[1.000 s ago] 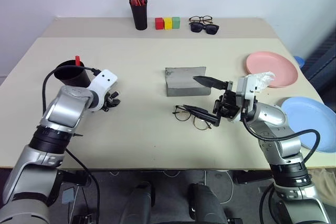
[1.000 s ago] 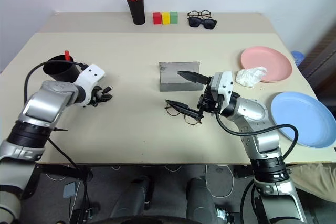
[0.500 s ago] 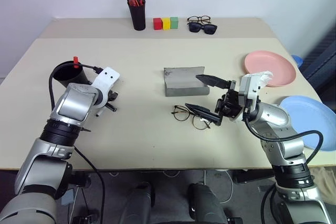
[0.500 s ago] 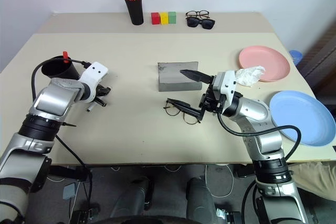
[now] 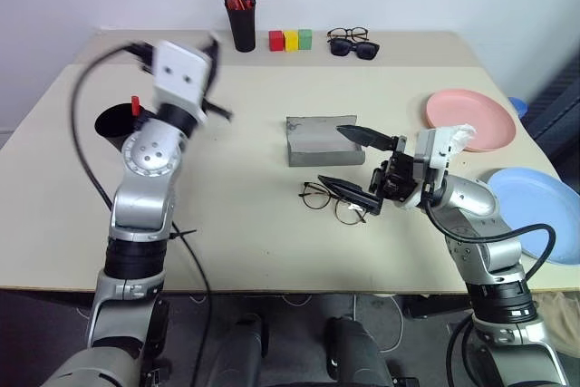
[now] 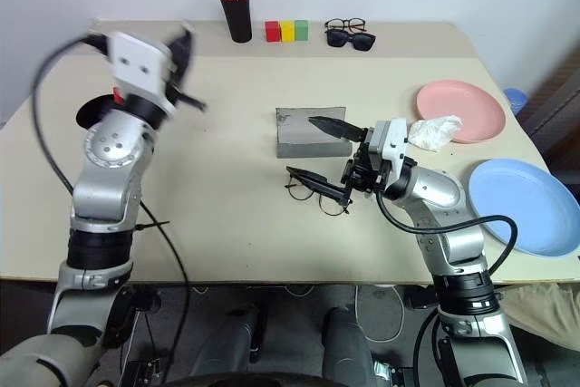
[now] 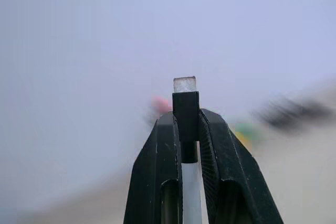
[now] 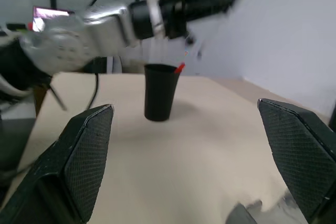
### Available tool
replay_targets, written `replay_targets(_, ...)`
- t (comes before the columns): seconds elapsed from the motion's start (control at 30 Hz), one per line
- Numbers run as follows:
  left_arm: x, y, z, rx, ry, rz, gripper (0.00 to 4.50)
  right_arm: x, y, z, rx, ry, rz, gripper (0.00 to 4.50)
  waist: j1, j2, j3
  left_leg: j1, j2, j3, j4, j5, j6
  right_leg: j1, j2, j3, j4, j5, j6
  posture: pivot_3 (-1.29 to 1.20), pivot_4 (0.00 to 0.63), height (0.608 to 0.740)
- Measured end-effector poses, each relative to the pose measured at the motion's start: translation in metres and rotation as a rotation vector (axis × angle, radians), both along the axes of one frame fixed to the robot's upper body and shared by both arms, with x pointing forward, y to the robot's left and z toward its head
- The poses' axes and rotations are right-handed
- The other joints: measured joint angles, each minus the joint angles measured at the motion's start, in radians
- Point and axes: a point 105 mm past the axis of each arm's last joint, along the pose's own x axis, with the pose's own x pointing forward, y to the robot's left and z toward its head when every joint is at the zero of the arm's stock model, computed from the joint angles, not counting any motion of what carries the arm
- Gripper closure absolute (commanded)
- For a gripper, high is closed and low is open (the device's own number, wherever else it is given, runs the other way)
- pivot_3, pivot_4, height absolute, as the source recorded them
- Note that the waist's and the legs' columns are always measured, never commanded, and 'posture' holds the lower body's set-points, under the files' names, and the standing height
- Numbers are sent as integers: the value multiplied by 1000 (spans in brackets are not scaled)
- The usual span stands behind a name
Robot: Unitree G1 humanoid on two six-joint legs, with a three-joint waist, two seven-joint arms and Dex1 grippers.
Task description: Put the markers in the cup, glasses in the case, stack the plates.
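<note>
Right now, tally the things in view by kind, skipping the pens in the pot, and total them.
Plates: 2
Markers: 2, one in the left claw
Cup: 1
Pen pot: 1
Wire glasses: 1
Other eyewear: 2
Case: 1
Blocks: 3
Tissue: 1
Total: 14

The white marker [image 7: 186, 129] with black ends is clamped upright between black fingers at lower centre of the left wrist view. The red-capped marker [image 5: 133, 104] stands in the black cup [image 5: 113, 123] at left. Wire-framed glasses [image 5: 331, 199] lie centre, below the open grey case [image 5: 317, 140]. Pink plate [image 5: 471, 119] and blue plate [image 5: 535, 212] sit apart at right.
</note>
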Motion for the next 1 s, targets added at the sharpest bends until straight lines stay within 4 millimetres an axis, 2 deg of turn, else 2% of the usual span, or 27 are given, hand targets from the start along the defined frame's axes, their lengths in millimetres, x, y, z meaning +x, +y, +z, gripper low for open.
replay_targets(0.1,4,27,-5,-59,-38,154,4473,-1,5,5,9,-17,28,0,3,0,0,0,0,0,1,0,0,1,0,0,0,0,1,0,150,740)
replay_targets(0.3,2,52,-18,-71,-77,356,4473,-3,14,10,22,-35,68,0,8,-1,0,-1,-1,0,1,0,0,1,0,0,0,1,2,0,150,740)
replay_targets(0.47,2,64,-27,-60,-66,426,4473,-3,14,9,21,-33,68,0,6,-1,0,0,-1,0,1,0,0,1,0,0,0,1,2,0,150,740)
replay_targets(0.7,1,72,-54,-48,8,452,4473,-2,13,9,20,-30,66,0,5,-1,0,0,0,0,1,0,0,1,0,0,0,1,2,0,150,740)
replay_targets(0.9,3,72,-75,-44,70,442,1676,-2,13,9,18,-31,62,0,7,-1,0,0,0,0,1,0,0,1,0,0,0,1,2,0,150,740)
replay_targets(1.0,5,62,-77,-68,84,368,1676,-1,11,6,7,-26,51,0,9,-1,0,-1,0,0,1,0,-1,1,0,0,0,1,2,0,150,740)
